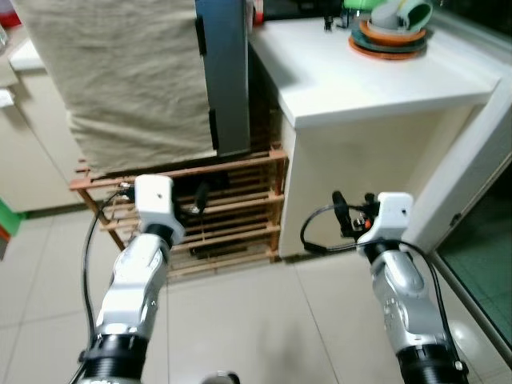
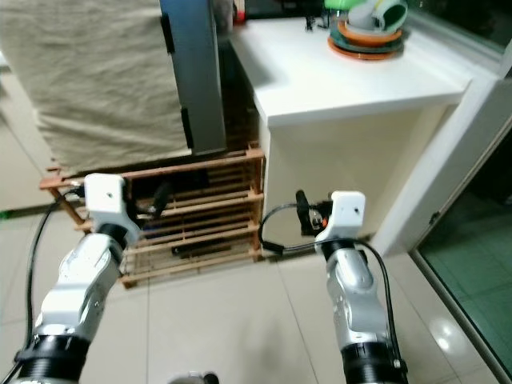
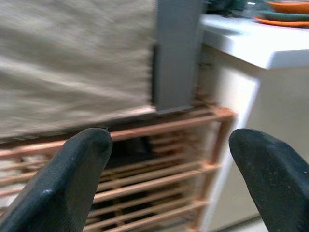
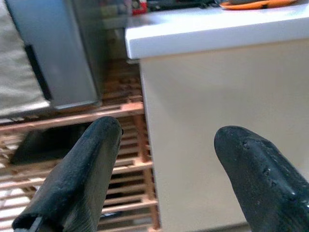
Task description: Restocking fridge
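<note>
Both arms are raised low, the right one in front of the white counter's side panel and the left one in front of the grey metal fridge (image 1: pixel 224 72), which stands on a slatted wooden rack (image 1: pixel 232 212) under a beige cloth (image 1: pixel 120 80). The left gripper (image 3: pixel 169 183) and right gripper (image 4: pixel 164 179) hold their black fingers spread wide, grasping nothing. Stacked orange plates (image 1: pixel 388 44) sit on the white counter (image 1: pixel 352 80). No writing is legible.

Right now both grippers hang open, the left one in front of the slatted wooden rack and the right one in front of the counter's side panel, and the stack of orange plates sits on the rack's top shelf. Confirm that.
Wrong on the plates. The stack of orange plates sits on the white counter, as the left eye view shows. Left gripper and right gripper are open, the left one before the slatted wooden rack and the right one before the counter's side panel.
</note>
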You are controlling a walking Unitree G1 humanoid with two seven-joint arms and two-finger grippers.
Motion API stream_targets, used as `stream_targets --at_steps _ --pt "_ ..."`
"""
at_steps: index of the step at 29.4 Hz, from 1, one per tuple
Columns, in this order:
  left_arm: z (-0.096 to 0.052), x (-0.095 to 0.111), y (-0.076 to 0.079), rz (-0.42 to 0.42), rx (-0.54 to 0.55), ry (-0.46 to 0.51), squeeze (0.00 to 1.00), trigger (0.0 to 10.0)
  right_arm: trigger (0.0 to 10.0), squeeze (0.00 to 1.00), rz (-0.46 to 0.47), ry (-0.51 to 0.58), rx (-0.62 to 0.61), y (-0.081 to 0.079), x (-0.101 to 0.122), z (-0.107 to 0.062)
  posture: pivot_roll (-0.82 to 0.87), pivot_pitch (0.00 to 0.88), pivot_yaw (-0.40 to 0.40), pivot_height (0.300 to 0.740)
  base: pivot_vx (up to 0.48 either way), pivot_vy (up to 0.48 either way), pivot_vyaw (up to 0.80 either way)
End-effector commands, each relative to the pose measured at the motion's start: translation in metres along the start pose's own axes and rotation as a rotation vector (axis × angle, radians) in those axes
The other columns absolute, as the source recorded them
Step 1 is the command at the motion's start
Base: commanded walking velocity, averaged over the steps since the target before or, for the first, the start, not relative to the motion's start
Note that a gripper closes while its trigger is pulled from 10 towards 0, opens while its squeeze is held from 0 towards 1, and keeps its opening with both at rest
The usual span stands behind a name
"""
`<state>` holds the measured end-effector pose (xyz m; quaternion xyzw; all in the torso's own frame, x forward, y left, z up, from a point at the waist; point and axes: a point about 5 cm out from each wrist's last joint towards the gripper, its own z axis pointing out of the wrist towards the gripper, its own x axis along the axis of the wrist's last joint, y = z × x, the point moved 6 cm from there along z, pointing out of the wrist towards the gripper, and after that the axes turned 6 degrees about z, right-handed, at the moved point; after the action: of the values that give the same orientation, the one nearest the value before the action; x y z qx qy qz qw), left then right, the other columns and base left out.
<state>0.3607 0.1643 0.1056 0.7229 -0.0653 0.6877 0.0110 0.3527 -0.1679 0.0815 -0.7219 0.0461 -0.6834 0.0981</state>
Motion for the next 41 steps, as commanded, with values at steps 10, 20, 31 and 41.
stream_targets --at_steps 10,20,31,41 --pt "0.0 -0.006 -0.006 -0.044 0.052 -0.026 0.0 10.0 10.0 0.0 0.027 -0.004 -0.042 0.008 -0.006 -0.001 -0.08 0.0 0.031 0.74 0.0 0.238 0.06" --pt "0.001 -0.013 -0.012 -0.103 0.095 -0.046 0.0 10.0 10.0 0.0 0.003 -0.025 -0.034 0.011 -0.011 -0.004 -0.09 0.0 0.025 0.74 0.0 0.477 0.0" --pt "0.005 -0.011 -0.01 -0.049 0.101 -0.033 0.0 10.0 10.0 0.0 -0.042 -0.055 0.038 -0.003 -0.02 -0.008 -0.09 0.0 0.024 0.74 0.0 0.305 0.19" --pt "0.006 0.005 0.0 -0.052 0.047 0.03 0.0 10.0 10.0 0.0 -0.117 -0.082 0.199 -0.038 -0.029 -0.013 -0.1 0.0 0.027 0.74 0.31 0.0 0.2"
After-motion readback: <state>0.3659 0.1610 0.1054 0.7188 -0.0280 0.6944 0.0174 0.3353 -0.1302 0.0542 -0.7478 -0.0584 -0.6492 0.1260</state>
